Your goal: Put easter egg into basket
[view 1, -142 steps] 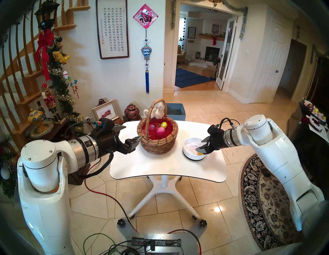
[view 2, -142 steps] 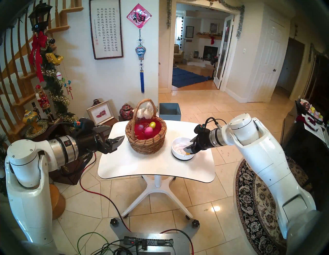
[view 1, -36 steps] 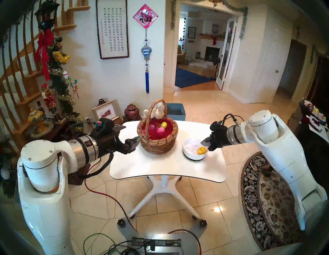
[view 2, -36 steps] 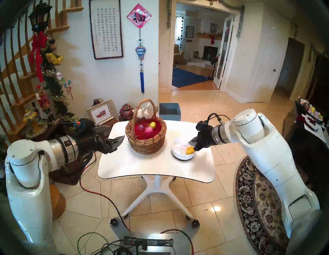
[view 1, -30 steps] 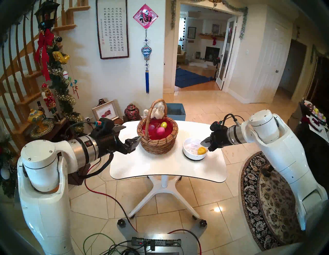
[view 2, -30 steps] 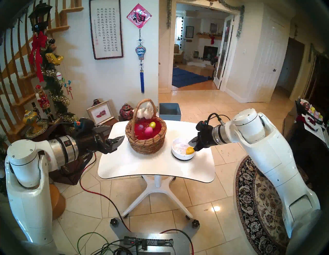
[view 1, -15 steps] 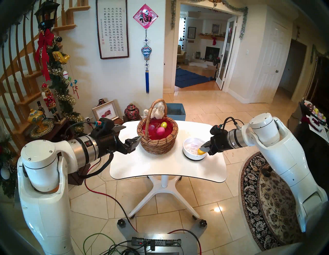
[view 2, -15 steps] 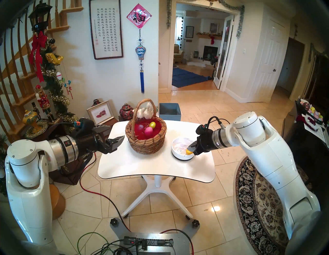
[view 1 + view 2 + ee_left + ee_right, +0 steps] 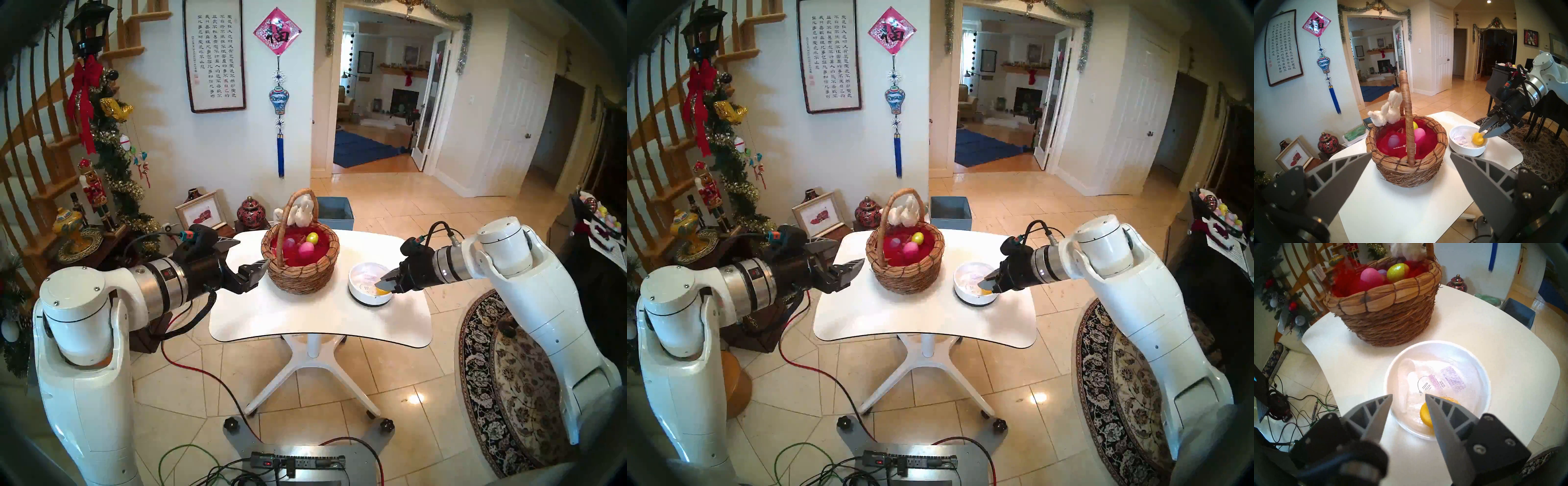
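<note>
At the table's (image 9: 305,315) left edge, the left gripper (image 9: 249,259) hangs with its fingers spread wide, holding nothing. Near the far edge sits the basket (image 9: 300,271) with three eggs inside. By the right edge, the yellow egg (image 9: 1478,138) lies in the white bowl (image 9: 359,295), and the right gripper (image 9: 1408,395) is a little parted over it, not gripping it.

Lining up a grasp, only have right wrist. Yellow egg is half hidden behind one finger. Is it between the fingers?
Observer: No. From left wrist, the yellow egg lies free in the white bowl; the right gripper has its tips at the egg's side, not around it.
Operator: Left arm blocking the basket?
Observer: No. The left gripper hovers open beside the basket, not touching.
Operator: Handle?
Observer: The handle arches across the basket's middle, plush bunny at its far end.
</note>
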### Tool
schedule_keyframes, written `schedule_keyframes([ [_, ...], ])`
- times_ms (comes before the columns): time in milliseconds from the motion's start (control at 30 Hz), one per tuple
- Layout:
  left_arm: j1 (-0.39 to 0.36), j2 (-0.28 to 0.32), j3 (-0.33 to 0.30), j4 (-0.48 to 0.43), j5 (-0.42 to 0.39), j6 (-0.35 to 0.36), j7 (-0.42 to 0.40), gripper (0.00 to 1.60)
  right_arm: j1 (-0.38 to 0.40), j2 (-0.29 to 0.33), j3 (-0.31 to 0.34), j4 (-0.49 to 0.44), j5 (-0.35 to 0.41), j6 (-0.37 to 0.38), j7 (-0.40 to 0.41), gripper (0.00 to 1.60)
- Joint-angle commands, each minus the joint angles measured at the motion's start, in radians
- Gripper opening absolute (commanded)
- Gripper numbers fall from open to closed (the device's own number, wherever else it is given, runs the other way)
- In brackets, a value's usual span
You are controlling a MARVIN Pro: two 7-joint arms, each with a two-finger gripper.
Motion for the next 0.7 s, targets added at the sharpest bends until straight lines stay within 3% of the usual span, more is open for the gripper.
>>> schedule_keyframes([
  [0,-0.002,0.001,0.002,-0.005,0.000,0.000,0.000,1.60,0.025,0.008,-0.004,-0.009,-0.004,0.014,0.005,0.93],
  [367,-0.002,0.001,0.002,-0.005,0.000,0.000,0.000,1.60,0.029,0.031,-0.045,-0.019,-0.044,0.017,-0.031,1.07],
  [400,-0.002,0.001,0.002,-0.005,0.000,0.000,0.000,1.60,0.028,0.032,-0.046,-0.018,-0.045,0.016,-0.032,1.21],
  [467,-0.002,0.001,0.002,-0.005,0.000,0.000,0.000,1.60,0.028,0.034,-0.048,-0.019,-0.049,0.017,-0.034,1.28],
  [667,-0.002,0.001,0.002,-0.005,0.000,0.000,0.000,1.60,0.025,0.035,-0.048,-0.022,-0.057,0.016,-0.037,1.30],
])
